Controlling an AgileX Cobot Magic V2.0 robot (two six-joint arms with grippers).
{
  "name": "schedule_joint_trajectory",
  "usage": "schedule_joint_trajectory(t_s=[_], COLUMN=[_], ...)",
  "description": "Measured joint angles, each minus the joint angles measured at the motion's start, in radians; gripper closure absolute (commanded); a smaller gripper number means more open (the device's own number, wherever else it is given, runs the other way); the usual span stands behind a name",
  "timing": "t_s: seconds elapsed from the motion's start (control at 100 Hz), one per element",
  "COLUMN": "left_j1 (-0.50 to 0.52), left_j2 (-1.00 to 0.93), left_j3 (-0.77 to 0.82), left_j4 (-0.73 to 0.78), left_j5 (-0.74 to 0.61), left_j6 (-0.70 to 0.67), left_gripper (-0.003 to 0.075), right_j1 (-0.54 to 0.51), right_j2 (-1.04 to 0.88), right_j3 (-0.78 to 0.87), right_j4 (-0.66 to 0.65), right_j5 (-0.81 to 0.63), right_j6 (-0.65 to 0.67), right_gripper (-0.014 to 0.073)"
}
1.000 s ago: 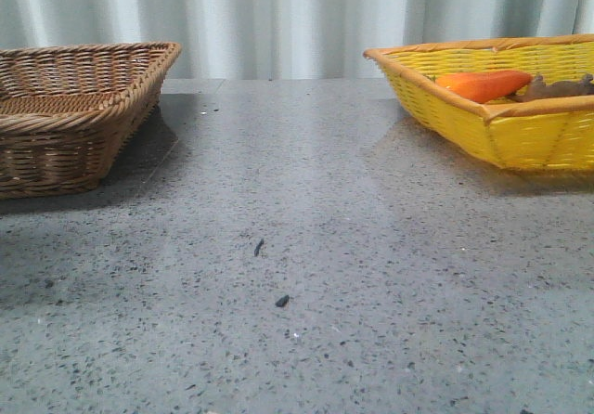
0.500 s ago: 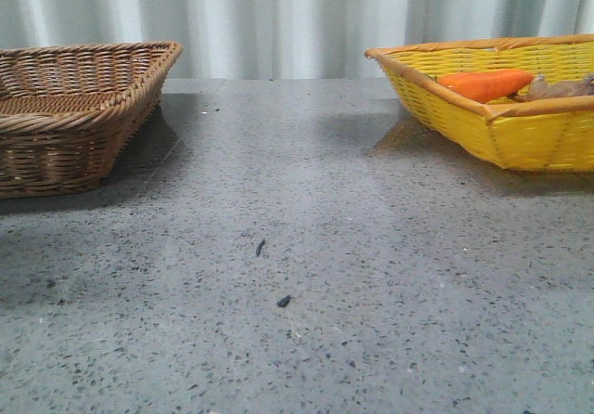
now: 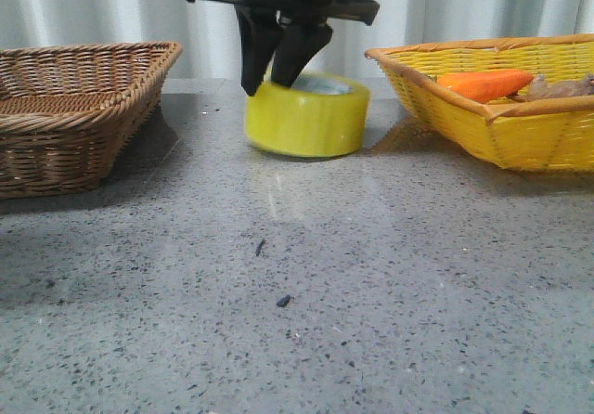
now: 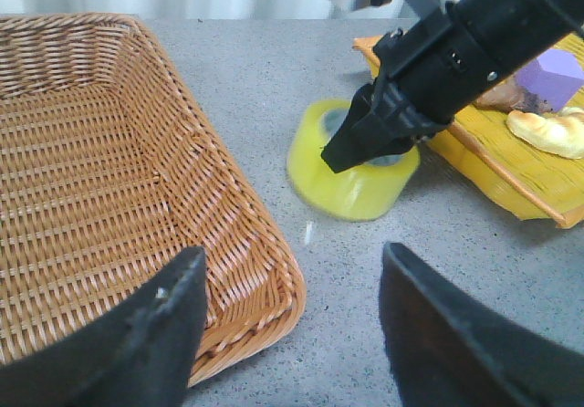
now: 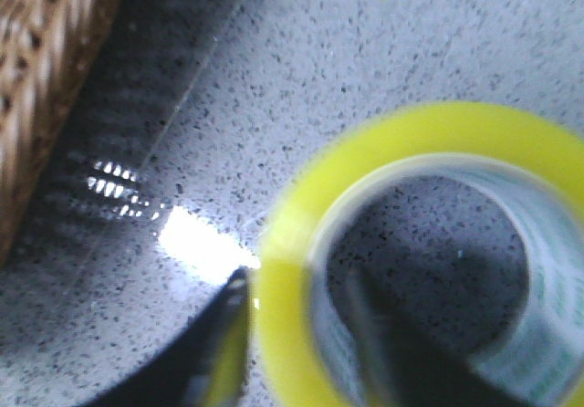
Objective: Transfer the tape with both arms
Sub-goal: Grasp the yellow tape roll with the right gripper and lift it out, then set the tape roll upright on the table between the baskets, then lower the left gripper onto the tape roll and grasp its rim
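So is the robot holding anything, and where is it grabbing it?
Yes: the right gripper pinches the tape by its wall, one finger inside the ring, one outside. The left gripper holds nothing.

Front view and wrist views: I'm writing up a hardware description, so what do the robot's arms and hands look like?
The right hand is matte black, with two tapering, wedge-shaped fingers under a blocky black housing. A dark cable loops above it, and in the left wrist view a small silver-grey block sits near the top of that arm. The left hand shows two broad, rounded black fingers. No markings or sleeves are visible.
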Motion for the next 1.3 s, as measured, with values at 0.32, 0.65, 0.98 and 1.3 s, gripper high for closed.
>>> schedule_joint_trajectory(t_s=[0.32,0.65,0.98,1.3], left_j1=[-0.004,-0.095,-0.100,-0.100], left_j2=[0.015,0.239,0.620,0.922], left_j3=[-0.007,-0.209,-0.569,-0.878], left_j4=[-0.016,-0.033,-0.038,-0.061], left_j5=[-0.046,-0.058,0.162,0.375], left_j6=[0.071,0.212,0.226,0.155], left_gripper=[0.0334,0.0334,0.0334,0.0329], right_j1=[0.000,0.000,0.000,0.000], right_j2=[-0.216,-0.703,-1.224,-1.527], right_j3=[-0.019,0.123,0.602,0.905], right_j4=[0.008,0.012,-0.030,-0.053], right_j5=[0.122,0.130,-0.138,-0.262], right_j6=[0.000,-0.011,-0.012,-0.012], right_gripper=[0.0488,0.0654,0.0654,0.0654])
